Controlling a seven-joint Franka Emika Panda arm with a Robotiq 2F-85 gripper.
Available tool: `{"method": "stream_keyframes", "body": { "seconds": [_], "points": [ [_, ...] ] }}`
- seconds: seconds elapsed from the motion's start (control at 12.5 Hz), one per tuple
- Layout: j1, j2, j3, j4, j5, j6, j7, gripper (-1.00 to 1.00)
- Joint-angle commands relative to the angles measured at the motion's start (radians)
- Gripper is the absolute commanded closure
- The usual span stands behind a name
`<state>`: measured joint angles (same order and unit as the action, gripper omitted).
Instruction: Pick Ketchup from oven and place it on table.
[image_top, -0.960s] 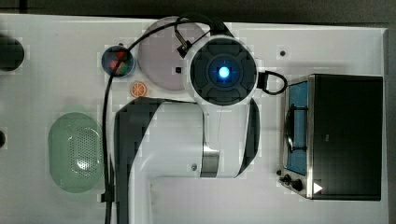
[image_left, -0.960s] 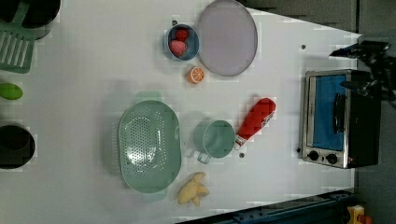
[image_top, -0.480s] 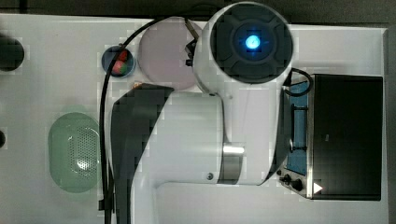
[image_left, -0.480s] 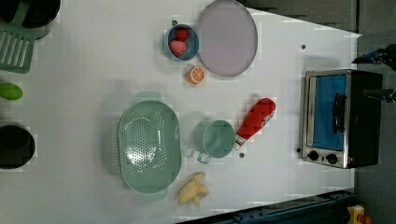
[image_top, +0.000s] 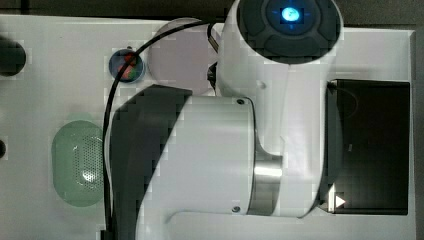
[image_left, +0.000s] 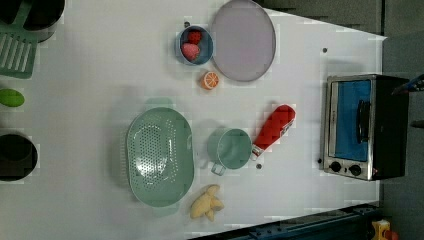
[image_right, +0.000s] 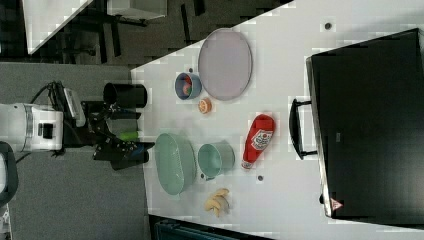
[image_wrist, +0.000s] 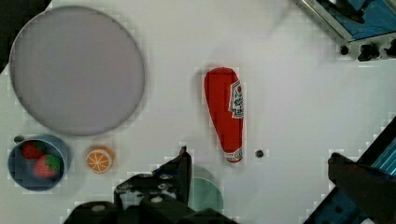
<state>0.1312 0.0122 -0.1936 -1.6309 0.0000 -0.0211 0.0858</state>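
One Ketchup (image_wrist: 225, 112) bottle lies flat on the table (image_wrist: 289, 107) (its white label's writing is unreadable), apart from the oven (image_left: 362, 127), well below the open, empty end effector (image_wrist: 261, 175); two strawberries (image_wrist: 41, 159) sit beside it.

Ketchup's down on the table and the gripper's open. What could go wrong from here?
1. The slim red ketchup bottle lies on its side on the white table, so it may roll if nudged.
2. Its white cap lies right beside the green cup; a bump to either could shift both.
3. The open gripper hangs above the bottle, so a low sideways sweep might clip it.
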Motion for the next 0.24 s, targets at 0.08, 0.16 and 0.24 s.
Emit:
{"method": "stream_keyframes", "body": {
  "seconds": [0.08,0.16,0.24],
  "points": [
    [0.0,0.012,0.01,0.052,-0.017,-0.004,0.046,-1.0],
    [0.0,0.013,0.011,0.052,-0.017,-0.003,0.047,-1.0],
    [0.0,0.014,0.012,0.051,-0.017,-0.003,0.047,-1.0]
  ]
}}
